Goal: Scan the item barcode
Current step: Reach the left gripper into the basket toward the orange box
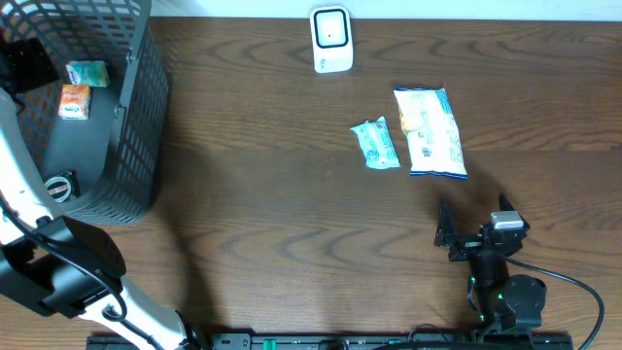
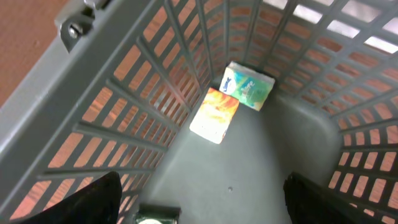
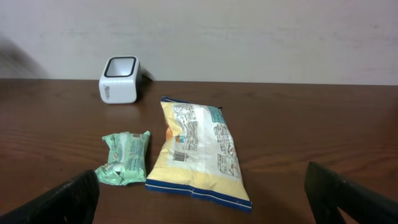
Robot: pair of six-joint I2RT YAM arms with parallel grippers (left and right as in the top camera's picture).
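A white barcode scanner (image 1: 330, 39) stands at the table's far edge, facing up (image 3: 119, 79). A yellow snack bag (image 1: 430, 131) lies flat with a printed barcode showing (image 3: 198, 151), and a small green packet (image 1: 376, 144) lies to its left (image 3: 124, 157). My right gripper (image 1: 474, 224) is open near the front edge, just short of the bag, nothing between its fingers (image 3: 202, 208). My left gripper (image 1: 24, 63) hangs open inside the grey basket (image 1: 141, 107), holding nothing (image 2: 205, 211). Below it lie an orange packet (image 2: 214, 114) and a green-blue packet (image 2: 249, 86).
The basket's slatted walls (image 2: 143, 106) close in around the left gripper. A small round black-rimmed item (image 1: 60, 185) sits on the basket floor near the left finger (image 2: 158, 216). The left arm's base (image 1: 58, 272) stands at the front left corner.
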